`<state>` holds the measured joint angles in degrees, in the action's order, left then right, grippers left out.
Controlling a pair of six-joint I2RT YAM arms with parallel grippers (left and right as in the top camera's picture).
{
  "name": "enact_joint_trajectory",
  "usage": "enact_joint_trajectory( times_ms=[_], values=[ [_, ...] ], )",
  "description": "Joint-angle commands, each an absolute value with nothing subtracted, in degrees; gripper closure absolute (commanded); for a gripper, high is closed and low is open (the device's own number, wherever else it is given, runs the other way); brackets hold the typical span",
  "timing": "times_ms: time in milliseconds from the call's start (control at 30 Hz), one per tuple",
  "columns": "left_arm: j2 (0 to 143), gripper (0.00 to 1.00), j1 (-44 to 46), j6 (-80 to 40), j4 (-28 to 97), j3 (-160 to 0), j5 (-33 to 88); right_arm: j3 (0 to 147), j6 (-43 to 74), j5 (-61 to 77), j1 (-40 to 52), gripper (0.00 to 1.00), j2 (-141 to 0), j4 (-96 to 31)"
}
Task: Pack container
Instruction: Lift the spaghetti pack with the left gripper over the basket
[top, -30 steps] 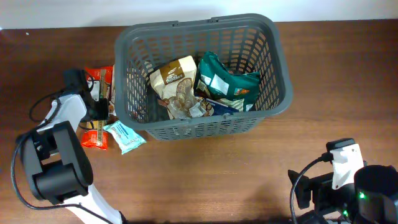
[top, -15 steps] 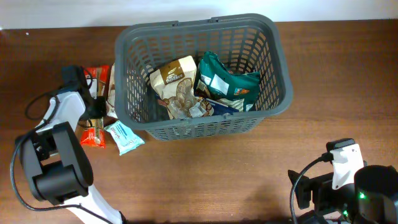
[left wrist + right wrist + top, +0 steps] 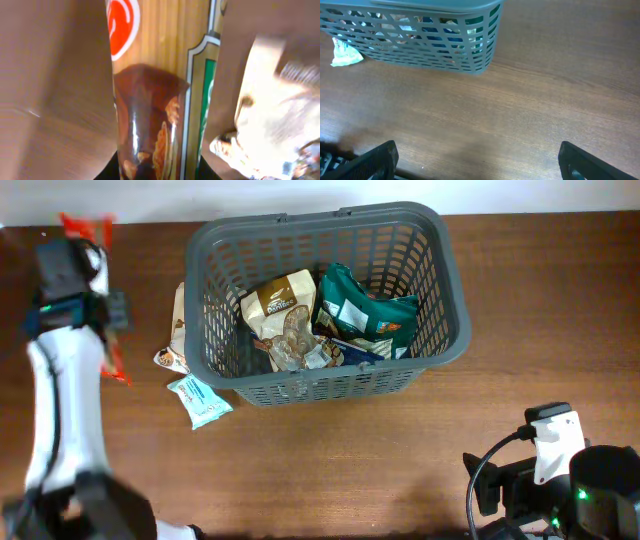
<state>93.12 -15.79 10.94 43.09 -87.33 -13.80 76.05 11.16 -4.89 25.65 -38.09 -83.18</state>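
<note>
Task thing: the container (image 3: 325,225), a dark grey basket with slotted sides, was set upright at the far middle of the brown surface (image 3: 330,465), its long sides running left to right.

Contents: a brown-and-cream packet (image 3: 280,302) was seen left of the middle. A green packet (image 3: 362,310) was propped just right of it. A blue packet (image 3: 352,350) was partly covered below the green one, close to the near wall.

Outside, left: a beige packet (image 3: 177,330) was laid against the outer left wall. A pale blue packet (image 3: 200,400) was laid just off the near-left corner, apart from the beige one.

Left arm: the left pincer (image 3: 105,312) was held over the far-left part of the surface, well apart from the container. It was pinched on an orange packet (image 3: 150,100), which was seen in the wrist view running lengthways between the fingers and filling the middle of the picture. A red logo and a glossy brown picture were printed on it. From overhead only blurred red ends of it could be made out.

Right arm: the right pincer (image 3: 477,155) was spread wide, with nothing between its fingers, over bare surface at the near right. The container was seen ahead of it and to its left.
</note>
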Motion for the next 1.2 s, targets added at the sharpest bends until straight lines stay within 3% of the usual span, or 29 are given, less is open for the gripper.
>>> enact_joint_trajectory(
  times_ms=[0, 200, 400, 833, 1167],
  values=[
    [85.14, 0.98, -12.97, 18.92, 42.11, -92.12, -11.53, 75.77, 11.46, -4.75, 25.85, 0.01, -37.98, -83.20],
    [80.27, 0.98, -1.83, 37.98, 41.98, -94.80, -9.82, 75.77, 11.46, -4.73, 25.85, 0.01, -37.95, -83.20],
    [80.40, 0.98, 8.19, 49.50, 40.66, -94.94, -4.51, 75.77, 11.46, -4.75, 25.85, 0.01, -37.95, -83.20],
    [83.81, 0.98, 19.73, 52.97, 44.64, -94.94, 8.64, 75.77, 11.46, -4.75, 25.85, 0.01, -37.95, -83.20],
    [87.02, 0.98, 22.50, 46.59, 51.18, -94.94, 12.27, 75.77, 11.46, -4.75, 25.85, 0.01, -37.98, -83.20]
  ],
)
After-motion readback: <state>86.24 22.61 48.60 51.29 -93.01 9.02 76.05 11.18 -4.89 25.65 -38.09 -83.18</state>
